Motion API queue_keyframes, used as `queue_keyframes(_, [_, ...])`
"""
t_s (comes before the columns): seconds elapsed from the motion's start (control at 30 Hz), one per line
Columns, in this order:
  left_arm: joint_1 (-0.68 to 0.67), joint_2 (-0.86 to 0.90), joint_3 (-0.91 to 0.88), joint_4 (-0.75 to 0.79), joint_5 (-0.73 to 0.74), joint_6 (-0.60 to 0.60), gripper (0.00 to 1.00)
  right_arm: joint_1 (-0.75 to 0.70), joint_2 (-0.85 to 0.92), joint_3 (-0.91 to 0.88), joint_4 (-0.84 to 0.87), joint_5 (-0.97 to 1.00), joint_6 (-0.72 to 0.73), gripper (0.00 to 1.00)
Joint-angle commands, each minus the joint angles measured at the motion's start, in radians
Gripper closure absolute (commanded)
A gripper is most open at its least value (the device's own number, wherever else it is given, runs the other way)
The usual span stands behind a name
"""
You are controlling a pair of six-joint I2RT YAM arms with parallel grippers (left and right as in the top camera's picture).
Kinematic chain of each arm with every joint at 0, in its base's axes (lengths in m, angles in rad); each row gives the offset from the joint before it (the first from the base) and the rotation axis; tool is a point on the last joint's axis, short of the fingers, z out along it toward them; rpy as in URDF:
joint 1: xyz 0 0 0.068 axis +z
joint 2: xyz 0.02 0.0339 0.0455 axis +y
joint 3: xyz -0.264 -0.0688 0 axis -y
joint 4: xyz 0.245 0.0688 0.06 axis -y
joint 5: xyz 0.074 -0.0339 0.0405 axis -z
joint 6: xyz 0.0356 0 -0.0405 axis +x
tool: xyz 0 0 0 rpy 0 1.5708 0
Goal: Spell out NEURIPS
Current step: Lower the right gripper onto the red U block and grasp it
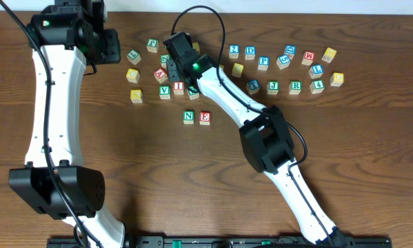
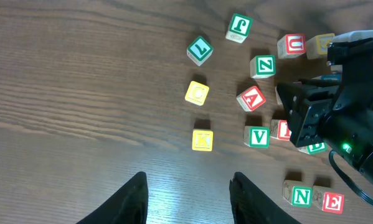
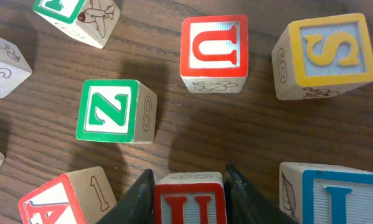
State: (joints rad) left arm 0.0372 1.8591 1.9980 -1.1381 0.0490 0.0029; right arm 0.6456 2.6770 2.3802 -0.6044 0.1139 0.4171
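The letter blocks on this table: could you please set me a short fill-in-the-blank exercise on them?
The green N block sits right beside the red ___ block.
The Z block has a ___ letter.
The left gripper holds ___.
The block flanked by the right gripper has a ___ frame.
Missing: E; green; nothing; red.

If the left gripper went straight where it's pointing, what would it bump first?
Probably the yellow K cube, which lies straight ahead of the left gripper; depth is hard to judge.
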Motion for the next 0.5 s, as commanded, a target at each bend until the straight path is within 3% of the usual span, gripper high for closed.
queue_keyframes(0.0, [-0.003,0.0,0.015,-0.002,-0.009,-0.004,0.57,0.008,0.026,-0.006,-0.001,0.026,0.008,0.74])
queue_keyframes(0.47, [-0.003,0.0,0.015,-0.002,-0.009,-0.004,0.58,-0.003,-0.023,-0.005,-0.026,0.037,0.0,0.79])
